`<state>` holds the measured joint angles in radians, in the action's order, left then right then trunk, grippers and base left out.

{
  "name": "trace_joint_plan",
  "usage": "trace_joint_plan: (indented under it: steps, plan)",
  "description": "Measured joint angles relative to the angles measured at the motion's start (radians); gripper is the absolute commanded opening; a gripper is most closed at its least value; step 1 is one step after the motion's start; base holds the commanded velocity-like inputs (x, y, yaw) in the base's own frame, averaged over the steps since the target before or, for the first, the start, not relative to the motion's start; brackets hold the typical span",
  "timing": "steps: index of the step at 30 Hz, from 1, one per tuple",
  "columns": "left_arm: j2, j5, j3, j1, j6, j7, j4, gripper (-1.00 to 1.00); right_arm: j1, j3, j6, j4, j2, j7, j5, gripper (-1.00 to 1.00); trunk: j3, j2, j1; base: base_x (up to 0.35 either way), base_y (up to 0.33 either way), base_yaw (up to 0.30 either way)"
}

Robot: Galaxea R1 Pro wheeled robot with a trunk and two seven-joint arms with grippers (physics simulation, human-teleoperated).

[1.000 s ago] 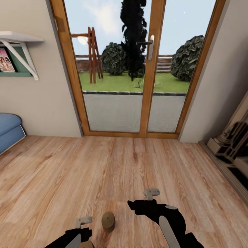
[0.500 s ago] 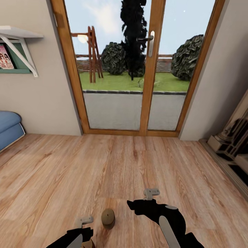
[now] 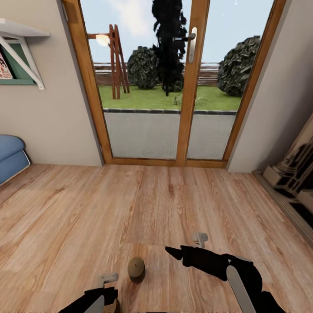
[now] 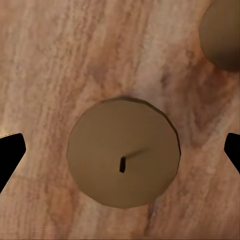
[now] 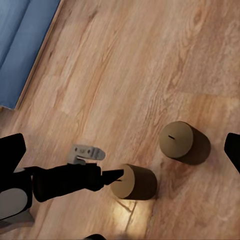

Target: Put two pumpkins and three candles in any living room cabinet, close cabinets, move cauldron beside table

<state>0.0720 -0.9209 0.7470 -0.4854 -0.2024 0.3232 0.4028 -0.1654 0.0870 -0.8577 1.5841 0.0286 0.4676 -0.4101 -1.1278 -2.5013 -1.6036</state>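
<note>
Evidently little is done: two candles stand loose on the plank floor (image 3: pixel 65 217), no cabinet visible. The left tool (image 4: pixel 120 152) hangs spread wide directly over the nearer candle (image 4: pixel 123 151), gripping nothing. The other candle (image 3: pixel 136 268) stands just beside. The right tool (image 5: pixel 120 150) hangs open, empty.

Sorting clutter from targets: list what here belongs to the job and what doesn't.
Job:
- candle under the left pincer
- second candle on the floor

Not the job:
- blue sofa
- glass doors
- wall shelf
- stone fireplace
</note>
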Motion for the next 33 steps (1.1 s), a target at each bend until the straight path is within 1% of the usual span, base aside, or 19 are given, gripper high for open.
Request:
trace_joint_plan:
  steps: [5, 15, 27, 31, 33]
  plan:
    - [-0.005, 0.0, 0.001, 0.001, 0.0, 0.0, 0.0, 1.0, 0.0, -0.007, 0.0, 0.0, 0.001, 0.012, 0.004, 1.0, -0.019, -0.001, -0.002, 0.0, 0.0, 0.0]
    - [-0.007, 0.0, 0.002, 0.001, 0.002, 0.0, 0.0, 1.0, 0.0, -0.009, 0.0, 0.0, 0.002, 0.015, 0.008, 1.0, -0.019, -0.001, -0.002, 0.0, 0.0, 0.0]
    - [-0.006, -0.001, 0.003, 0.0, 0.051, 0.002, 0.0, 1.0, 0.0, -0.009, -0.001, -0.002, 0.002, 0.014, 0.01, 1.0, -0.019, -0.001, -0.002, 0.0, 0.0, 0.0]
    - [-0.006, -0.001, 0.003, 0.0, 0.055, 0.003, 0.0, 1.0, 0.0, -0.009, -0.001, -0.002, 0.002, 0.015, 0.011, 1.0, -0.035, -0.002, -0.004, 0.0, 0.0, 0.0]
    - [-0.006, -0.001, 0.002, 0.0, 0.057, 0.003, 0.0, 1.0, 0.0, -0.009, -0.002, -0.002, 0.002, 0.015, 0.01, 1.0, -0.035, -0.002, -0.004, 0.0, 0.0, 0.0]
